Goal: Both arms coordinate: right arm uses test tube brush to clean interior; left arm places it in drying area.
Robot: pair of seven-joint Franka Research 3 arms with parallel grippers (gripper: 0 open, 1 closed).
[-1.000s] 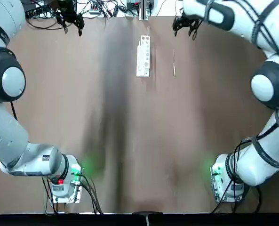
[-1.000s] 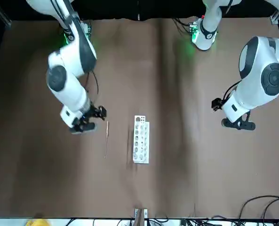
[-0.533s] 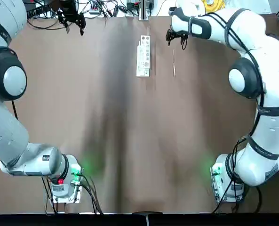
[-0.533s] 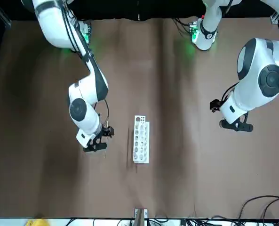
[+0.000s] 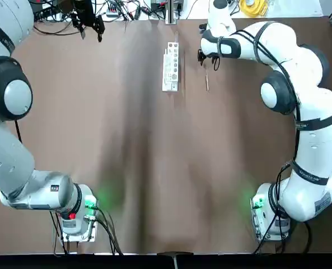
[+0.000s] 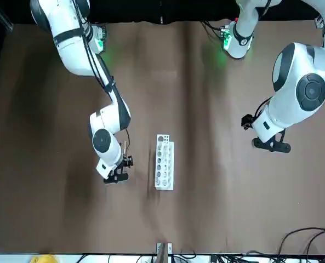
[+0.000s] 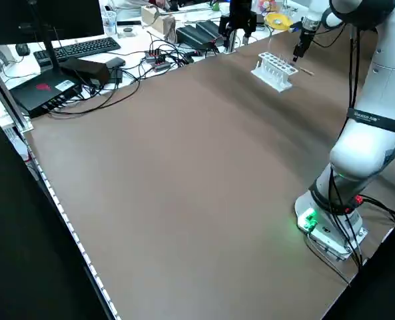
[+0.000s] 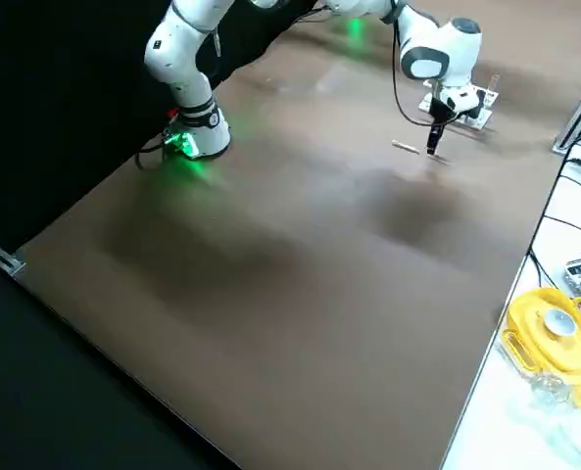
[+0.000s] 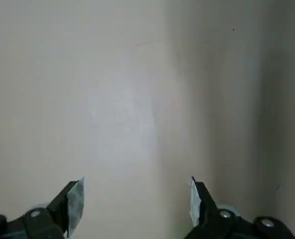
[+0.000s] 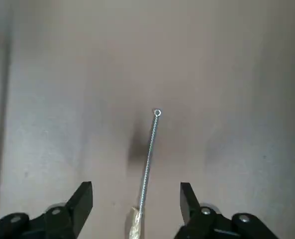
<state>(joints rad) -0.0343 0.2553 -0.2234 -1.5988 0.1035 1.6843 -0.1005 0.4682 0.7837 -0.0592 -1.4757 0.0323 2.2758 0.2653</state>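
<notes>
Brown worktop; white rack lies at upper centre of the top view, holes in a row along its top, long axis running up-down in the frame; in the front view the rack sits at centre, slightly below middle; thin pale brush lies flat on the worktop just right of the rack in the top view, apart from it, roughly parallel to it.

Right arm reaches from lower right up to the upper centre of the top view; right gripper hangs over the far end of the brush; in the front view the right gripper is left of the rack, near it but not touching; jaws spread wide, holding nothing; in the right wrist view the brush runs up between the two fingers, looped wire tip pointing away, the pale bristle end at the lower edge; fingers clear of it on both sides.

Left arm stretches up the left side of the top view; left gripper at upper left near the worktop's far edge, well apart from rack and brush; jaws wide open, empty; left wrist view shows only bare surface between the fingers.
</notes>
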